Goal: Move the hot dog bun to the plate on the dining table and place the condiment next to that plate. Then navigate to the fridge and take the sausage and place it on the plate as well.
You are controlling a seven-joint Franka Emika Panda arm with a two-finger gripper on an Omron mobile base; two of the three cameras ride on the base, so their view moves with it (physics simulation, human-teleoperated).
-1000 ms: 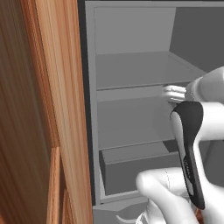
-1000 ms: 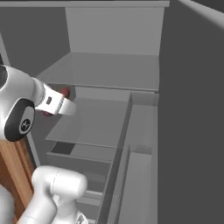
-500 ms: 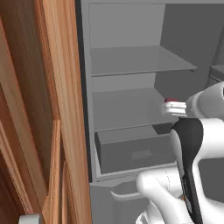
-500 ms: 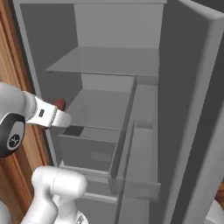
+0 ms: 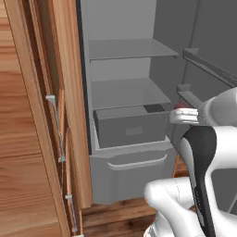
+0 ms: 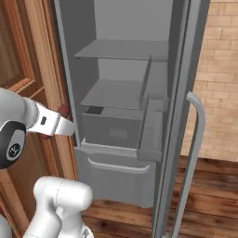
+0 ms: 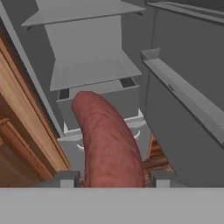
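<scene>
**A:** Right up close in the hand view, the fingers (image 7: pixel 111 179) are clamped on the sausage (image 7: pixel 107 140), one each side. It's dark red-brown and sticks out away from the hand toward the fridge (image 7: pixel 92 65).

**B:** Yep, and in the left base view a bit of red shows at the tip of the hand (image 5: pixel 183 107). Behind it the fridge stands open: a grey drawer (image 5: pixel 132 126), shelves (image 5: pixel 132 48) above, door (image 6: pixel 183 116) swung to the right. Wood cabinet (image 5: pixel 32 139) on the left.

sausage (image 7: pixel 109 140): near end hid behind gripper (image 7: pixel 113 178) tips | fridge (image 6: pixel 121 93): top and door cut off by frame
</scene>
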